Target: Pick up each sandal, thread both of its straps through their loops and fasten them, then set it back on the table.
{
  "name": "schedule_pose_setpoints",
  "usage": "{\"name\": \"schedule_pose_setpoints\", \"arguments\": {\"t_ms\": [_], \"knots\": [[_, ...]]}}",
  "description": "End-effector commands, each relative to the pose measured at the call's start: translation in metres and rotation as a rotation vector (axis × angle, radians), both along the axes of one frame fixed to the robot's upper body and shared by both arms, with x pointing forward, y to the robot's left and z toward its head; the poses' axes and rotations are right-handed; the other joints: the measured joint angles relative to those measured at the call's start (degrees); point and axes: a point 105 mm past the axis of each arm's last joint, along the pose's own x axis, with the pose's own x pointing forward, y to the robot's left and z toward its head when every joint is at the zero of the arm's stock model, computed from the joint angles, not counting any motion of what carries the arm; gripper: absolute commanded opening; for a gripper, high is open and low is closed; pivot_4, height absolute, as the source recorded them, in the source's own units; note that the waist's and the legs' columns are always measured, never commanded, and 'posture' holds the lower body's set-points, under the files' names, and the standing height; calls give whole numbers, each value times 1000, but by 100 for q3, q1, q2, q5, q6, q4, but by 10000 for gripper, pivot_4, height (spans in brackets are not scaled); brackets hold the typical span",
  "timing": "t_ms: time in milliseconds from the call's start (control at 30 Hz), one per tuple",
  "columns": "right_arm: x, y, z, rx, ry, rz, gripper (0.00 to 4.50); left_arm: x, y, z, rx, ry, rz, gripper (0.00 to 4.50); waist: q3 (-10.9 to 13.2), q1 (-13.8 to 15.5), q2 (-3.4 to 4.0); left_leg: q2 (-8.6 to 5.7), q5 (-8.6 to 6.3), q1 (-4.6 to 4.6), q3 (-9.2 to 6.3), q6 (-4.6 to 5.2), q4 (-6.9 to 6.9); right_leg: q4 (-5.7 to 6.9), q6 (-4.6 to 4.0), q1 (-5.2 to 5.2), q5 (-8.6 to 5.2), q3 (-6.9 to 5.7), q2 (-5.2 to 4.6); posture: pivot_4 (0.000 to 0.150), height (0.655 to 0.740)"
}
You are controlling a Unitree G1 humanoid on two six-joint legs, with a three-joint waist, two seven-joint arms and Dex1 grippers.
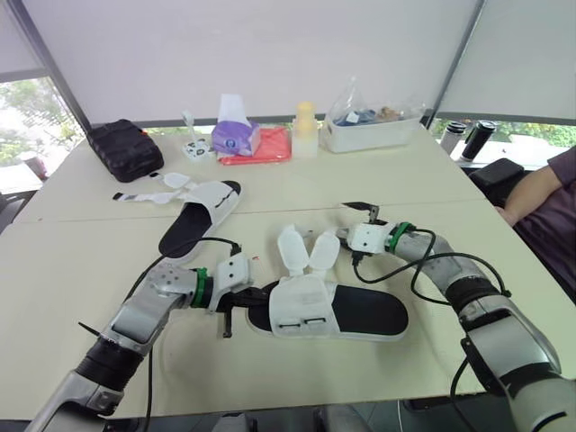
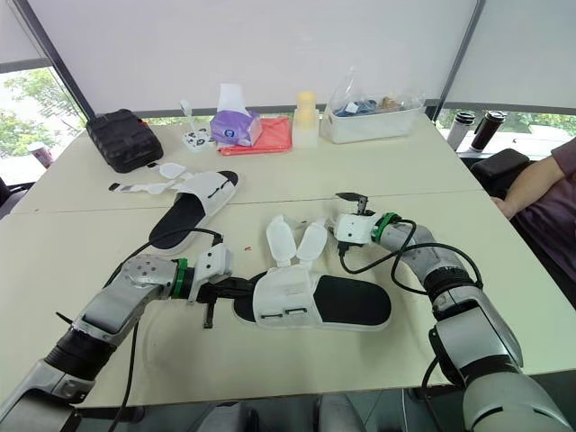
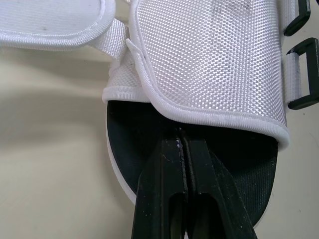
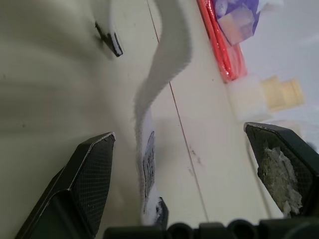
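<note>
1. Head views: the near sandal [image 1: 328, 313] lies flat by the table's [image 1: 72, 288] front edge, about mid-width, with its toe toward the left edge. Its two straps [image 1: 306, 250] are undone and splay toward the far edge. The far sandal [image 1: 200, 214] lies nearer the left edge, also unfastened. The left gripper [image 1: 255, 300] is at the near sandal's toe. The right gripper [image 1: 347, 225] is just beside the strap ends. A black pouch [image 1: 124, 148], tissue pack [image 1: 236, 135], bottle [image 1: 305, 129] and clear box [image 1: 371, 126] stand along the far edge. A person's arm [image 1: 540, 193] is at the right edge.
2. Left wrist view: the fingers [image 3: 164, 179] are pressed together with no gap and nothing seen between them. Their tips rest on the black footbed under the white upper's rim. Two black loops [image 3: 304, 74] sit on the upper's side.
3. Right wrist view: the fingers [image 4: 92, 169] are spread wide and grip nothing. A white strap runs between them, touching neither.
</note>
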Motion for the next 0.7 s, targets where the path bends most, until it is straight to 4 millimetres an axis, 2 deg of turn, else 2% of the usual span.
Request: {"name": "schedule_pose_setpoints", "arguments": {"t_ms": [33, 133, 233, 367, 467, 533, 600, 700], "knots": [[-12, -19, 27, 82, -31, 16, 45000, -2, 3, -3, 10, 5, 23, 324, 0, 4, 0, 1, -1, -1, 1, 2, 0, 0, 0, 0, 0, 0, 0, 1500, 7400], [-31, -30, 29, 107, 10, 30, 45000, -3, 2, -3, 6, 6, 26, 324, 0, 1, 0, 3, -4, -2, 1, 8, -1, -3, 0, 0, 0, 1, -2, 1500, 7400], [-42, -40, 34, 203, 84, -15, 45000, -3, 1, -4, 2, 7, 26, 324, 0, -9, 0, 5, -6, 2, 3, 10, 0, -2, 0, 1, 0, 3, 3, 1500, 7400], [-49, -45, 40, 451, 253, -83, 45000, -1, 1, -3, 1, 7, 23, 324, 0, -3, 0, 7, -6, 9, 9, 11, 0, 4, 1, 1, 0, 15, 8, 1500, 7400], [-56, -36, 41, 681, 479, -114, 45000, 0, 1, -2, 3, 6, 19, 324, 1, 9, 0, 10, -6, 6, 7, 10, 2, 4, 1, 1, 0, 14, 7, 1500, 7400], [-63, -27, 39, 903, 734, -151, 45000, 1, 1, -1, 5, 5, 15, 324, 1, 13, 0, 15, -6, 5, 5, 11, 2, 2, 1, 1, 0, 13, 7, 1500, 7400], [-71, -18, 41, 1035, 915, -165, 45000, 2, 0, -1, 5, 3, 14, 324, 1, 17, 0, 19, -6, 3, 0, 11, 1, 2, 1, 0, 0, 13, 6, 1500, 7400], [-70, -15, 45, 1291, 1159, -215, 45000, 3, 1, 0, 12, -11, 20, 324, 1, 10, 0, 20, -6, 2, -9, 11, 0, 1, 1, -2, 0, 13, 4, 1500, 7400]]}}
